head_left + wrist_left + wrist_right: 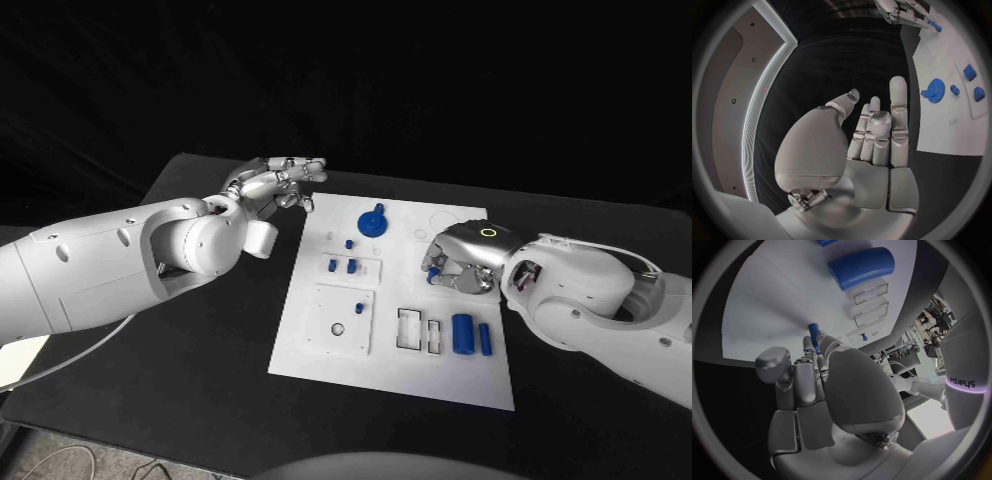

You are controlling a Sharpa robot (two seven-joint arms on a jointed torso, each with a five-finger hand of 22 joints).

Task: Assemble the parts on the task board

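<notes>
My right hand (459, 262) hovers over the white board (361, 350), fingers curled round a small blue peg (813, 333) — pinched at the tips, its end poking out. Best, I reckon, to keep it upright and line it over its hole before pressing. Just before my hand lie the blue cylinder (463, 333) and the slim bar (486, 338); farther out, the blue gear (374, 221). My left hand (274, 184) hovers off the board's far corner — fingers straight, holding nothing.
</notes>
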